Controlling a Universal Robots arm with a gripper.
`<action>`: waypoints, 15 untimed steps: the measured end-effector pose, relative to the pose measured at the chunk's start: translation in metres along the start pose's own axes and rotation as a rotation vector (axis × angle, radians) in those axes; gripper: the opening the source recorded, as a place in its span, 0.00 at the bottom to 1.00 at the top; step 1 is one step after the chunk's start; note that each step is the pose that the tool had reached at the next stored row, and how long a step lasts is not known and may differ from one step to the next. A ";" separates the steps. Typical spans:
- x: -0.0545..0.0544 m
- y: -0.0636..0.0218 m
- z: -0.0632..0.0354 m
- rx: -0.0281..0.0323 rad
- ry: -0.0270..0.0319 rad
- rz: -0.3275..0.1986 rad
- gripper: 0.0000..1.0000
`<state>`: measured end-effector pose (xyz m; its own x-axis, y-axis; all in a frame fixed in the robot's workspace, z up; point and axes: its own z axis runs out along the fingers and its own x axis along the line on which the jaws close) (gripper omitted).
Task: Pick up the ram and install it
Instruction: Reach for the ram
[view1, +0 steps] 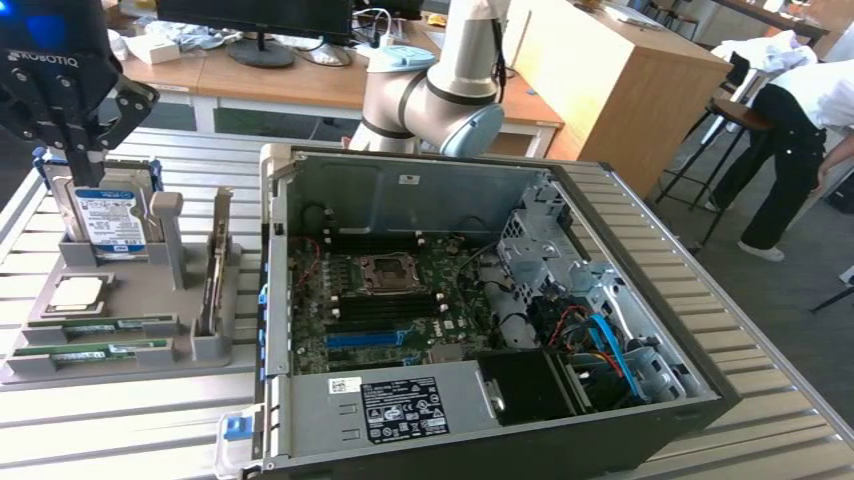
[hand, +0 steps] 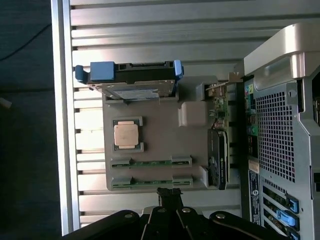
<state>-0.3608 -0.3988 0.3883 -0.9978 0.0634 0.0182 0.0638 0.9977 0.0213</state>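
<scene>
Silver-grey arm (view1: 461, 60) with pale blue joint caps (view1: 400, 57); black end effector (view1: 83, 145) lettered ROBOTIQ in white.

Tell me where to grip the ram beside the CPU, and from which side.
I'd take the ram by the bare middle of its long top edge, coming straight down from above, jaws across its thin faces. It stands on edge in the tray, and grey blocks cover both ends.
</scene>
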 end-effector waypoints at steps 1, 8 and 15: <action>0.000 0.0000 0.0000 0.0001 0.0001 -0.004 0.10; 0.001 -0.0001 0.0006 0.0012 0.0013 -0.064 0.10; 0.001 -0.0001 0.0011 0.0021 0.0023 -0.112 0.10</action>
<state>-0.3617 -0.3989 0.3872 -0.9987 -0.0485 0.0181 -0.0481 0.9986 0.0212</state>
